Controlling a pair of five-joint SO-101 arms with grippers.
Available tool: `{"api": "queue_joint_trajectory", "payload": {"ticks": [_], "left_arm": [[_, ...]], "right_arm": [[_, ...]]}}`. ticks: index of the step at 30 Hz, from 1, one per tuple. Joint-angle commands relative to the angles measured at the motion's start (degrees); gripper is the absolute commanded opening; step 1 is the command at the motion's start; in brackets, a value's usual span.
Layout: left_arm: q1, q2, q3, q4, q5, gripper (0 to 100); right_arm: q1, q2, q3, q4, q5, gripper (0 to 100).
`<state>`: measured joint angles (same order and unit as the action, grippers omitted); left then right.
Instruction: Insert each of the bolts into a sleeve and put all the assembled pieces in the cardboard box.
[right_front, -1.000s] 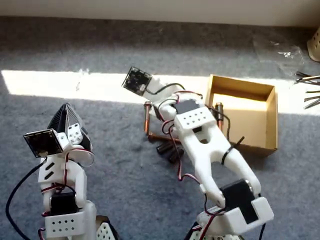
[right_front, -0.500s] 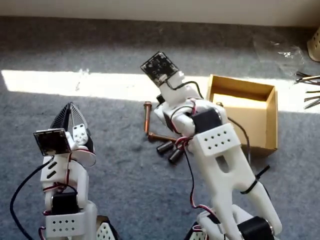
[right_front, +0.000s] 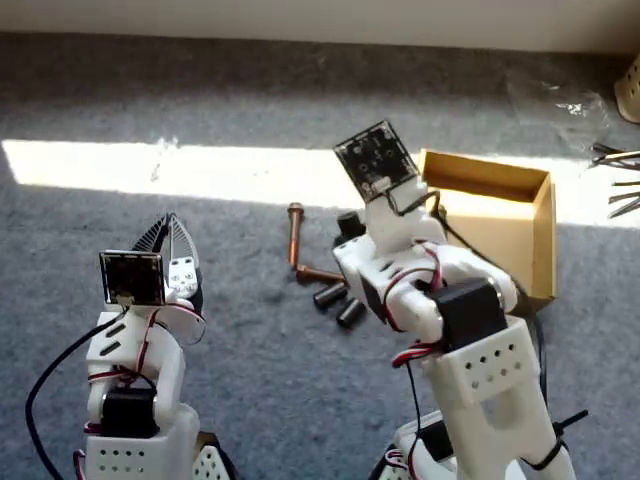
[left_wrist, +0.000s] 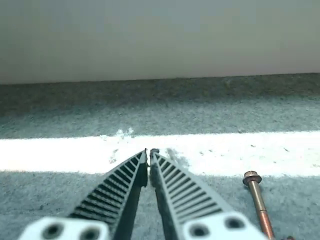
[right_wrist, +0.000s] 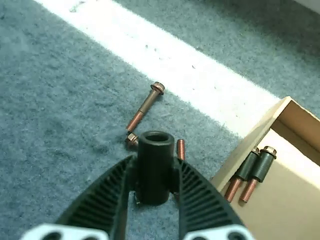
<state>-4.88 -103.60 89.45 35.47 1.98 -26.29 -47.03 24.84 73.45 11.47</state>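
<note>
My right gripper (right_wrist: 155, 163) is shut on an upright black sleeve (right_wrist: 155, 150), held above the carpet beside the cardboard box (right_wrist: 280, 120). Two assembled pieces (right_wrist: 250, 174) lie inside the box. Below the sleeve lie three copper bolts: one in plain sight (right_wrist: 147, 106), the others (right_wrist: 131, 139) partly hidden behind the sleeve. From above, the bolts (right_front: 295, 235) (right_front: 318, 273) and two loose black sleeves (right_front: 330, 295) (right_front: 350, 312) lie left of the box (right_front: 545, 235). My left gripper (left_wrist: 149, 153) is shut with nothing in it, left of a bolt (left_wrist: 259, 200).
Grey carpet with a bright sunlit strip (right_front: 120, 165) runs across the scene. Metal tools (right_front: 620, 180) and a clear plastic bag (right_front: 560, 100) lie at the far right. A pale wall (left_wrist: 160, 40) rises behind the carpet.
The right arm has risen from the bolts and sleeves and swung right toward the box, carrying a black sleeve. The left gripper has drifted right, still shut.
</note>
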Motion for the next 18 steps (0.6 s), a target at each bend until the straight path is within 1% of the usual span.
{"api": "queue_joint_trajectory", "payload": {"ticks": [1, 4, 9, 15, 18], "left_arm": [[1.27, -0.13, -7.69, 0.7, -2.99, 3], [1.45, -0.04, -11.82, 1.58, -6.68, 3], [1.45, 1.54, -15.96, 4.04, -7.12, 3], [1.54, 15.43, -22.02, 4.04, -7.21, 3], [4.44, 22.64, -27.21, 4.22, -7.21, 3]], "right_arm": [[3.74, -4.53, -0.04, 1.27, -0.53, 0.5], [6.99, -8.13, 3.21, 1.01, -0.53, 0.5], [8.04, -16.57, 11.65, -2.24, -0.53, 0.5], [8.04, -27.56, 22.02, -5.67, -0.53, 0.5], [8.22, -31.52, 27.56, -7.52, -0.53, 0.5]]}}
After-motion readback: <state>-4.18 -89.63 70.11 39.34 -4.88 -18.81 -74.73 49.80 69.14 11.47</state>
